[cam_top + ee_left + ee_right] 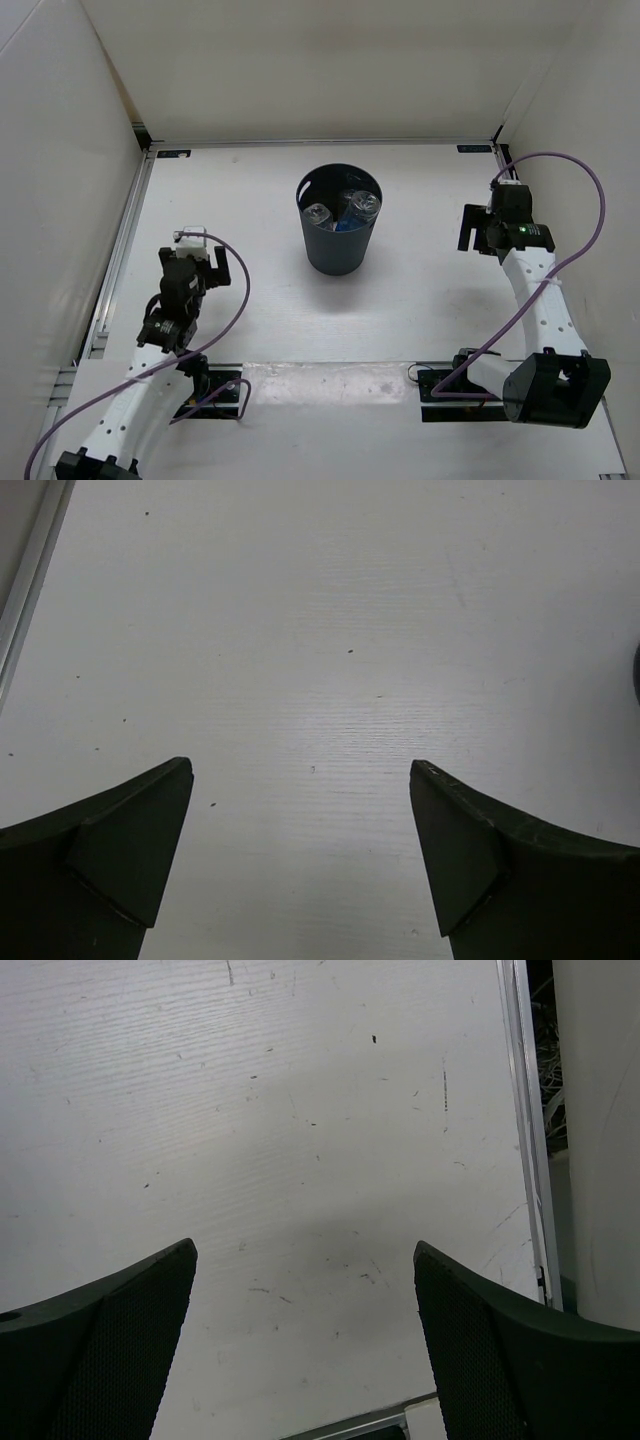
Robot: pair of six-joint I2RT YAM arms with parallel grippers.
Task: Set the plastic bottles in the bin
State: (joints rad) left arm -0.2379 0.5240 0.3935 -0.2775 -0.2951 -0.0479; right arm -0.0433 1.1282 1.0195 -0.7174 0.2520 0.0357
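Note:
The dark round bin stands upright near the middle of the table. Inside it lie plastic bottles: a clear one on the left and another clear one on the right, with a bit of blue between them. My left gripper hovers well to the left of the bin, open, and its wrist view shows only bare tabletop between the spread fingers. My right gripper is off to the right of the bin near the side wall, also open over bare table.
White walls enclose the table on three sides. An aluminium rail runs along the left edge and another rail along the right. Purple cables loop from both arms. A worn shiny strip lies between the arm bases.

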